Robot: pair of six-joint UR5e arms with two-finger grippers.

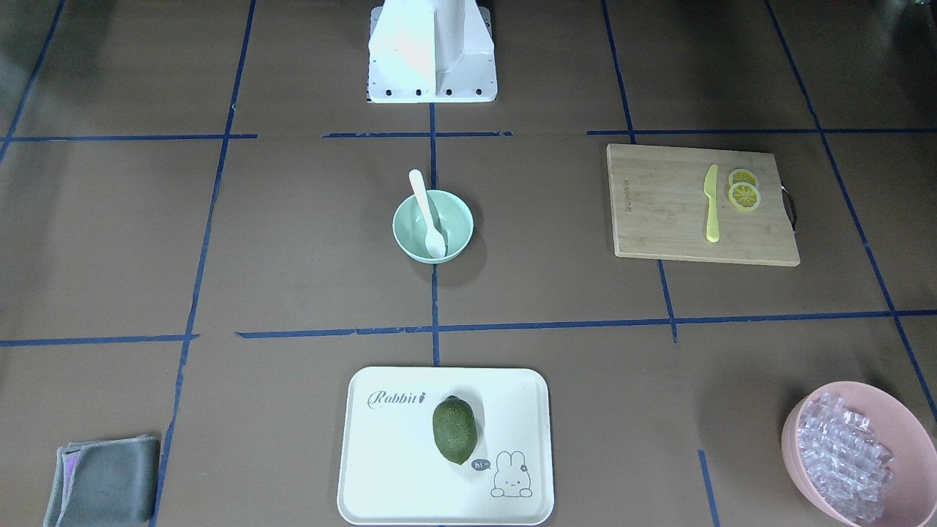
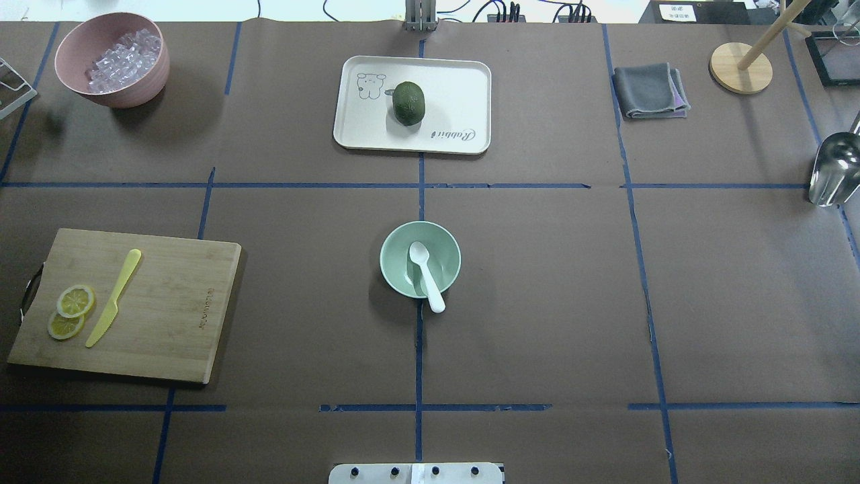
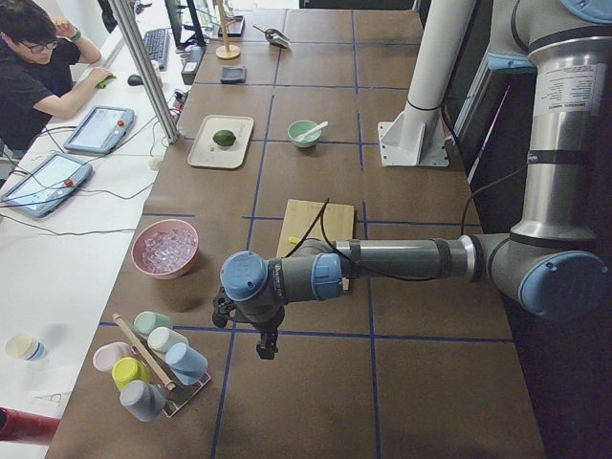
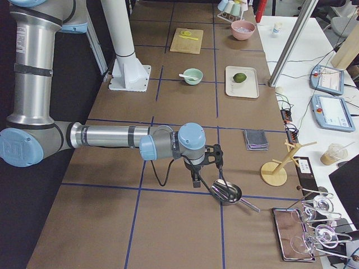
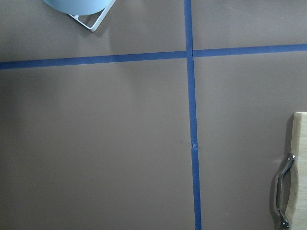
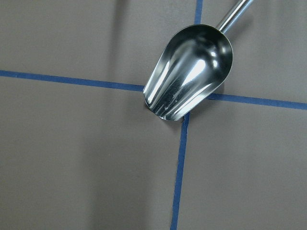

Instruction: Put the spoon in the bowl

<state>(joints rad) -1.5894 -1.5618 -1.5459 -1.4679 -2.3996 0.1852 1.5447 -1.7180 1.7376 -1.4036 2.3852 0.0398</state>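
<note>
The white spoon [image 1: 427,214] lies in the mint-green bowl [image 1: 455,219] at the table's middle, scoop down inside, handle resting over the rim on the robot's side. Both also show in the overhead view, the spoon [image 2: 425,273] in the bowl [image 2: 396,259]. My left gripper [image 3: 267,345] shows only in the exterior left view, far from the bowl past the cutting board; it is open. My right gripper [image 4: 195,180] shows only in the exterior right view, over a metal scoop; it is open too.
A cutting board [image 2: 168,302] holds a yellow knife [image 2: 114,297] and lemon slices [image 2: 70,310]. A white tray [image 2: 457,87] carries a green fruit [image 2: 408,103]. A pink bowl of clear cubes [image 2: 111,60], a grey cloth [image 2: 648,91], a metal scoop [image 6: 192,72] and a cup rack [image 3: 153,368] stand around.
</note>
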